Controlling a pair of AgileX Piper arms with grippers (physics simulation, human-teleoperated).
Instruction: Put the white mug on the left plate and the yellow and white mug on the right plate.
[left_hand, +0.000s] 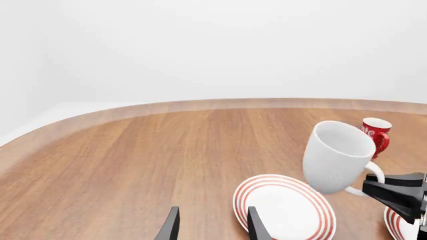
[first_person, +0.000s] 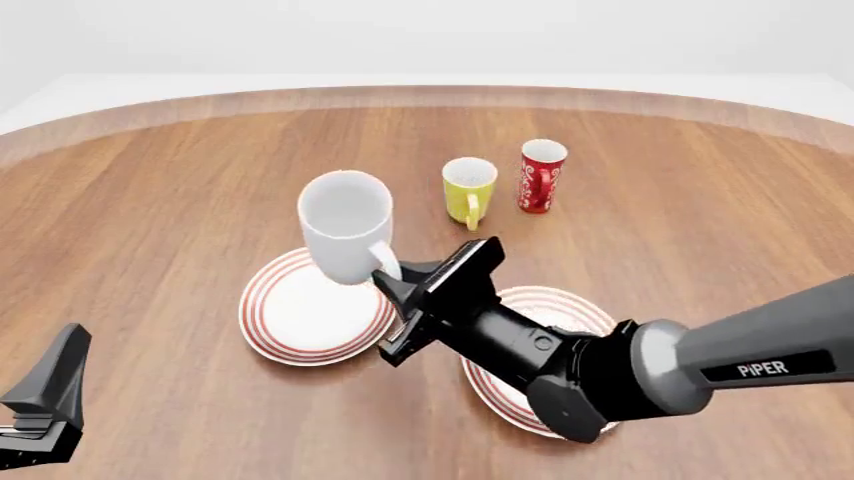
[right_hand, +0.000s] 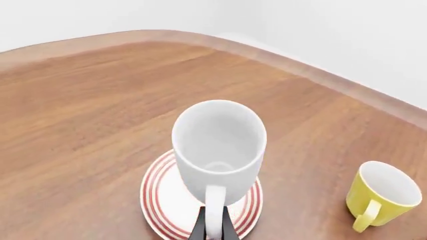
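My right gripper (first_person: 395, 276) is shut on the loop handle of the white mug (first_person: 344, 225), holding it tilted just over the left plate (first_person: 263, 322). In the right wrist view the white mug (right_hand: 217, 145) fills the middle, with the left plate (right_hand: 157, 206) under it and the right gripper (right_hand: 212, 228) pinching the handle. The yellow and white mug (first_person: 469, 190) stands upright on the table farther back. Most of the right plate (first_person: 566, 299) is covered by the right arm. My left gripper (left_hand: 212, 227) is open and holds nothing, at the near left beside the left plate (left_hand: 287, 212).
A slim red cup (first_person: 541, 176) with white markings stands just right of the yellow and white mug. The rectangular wooden table's far edge (first_person: 427, 95) runs straight across the back.
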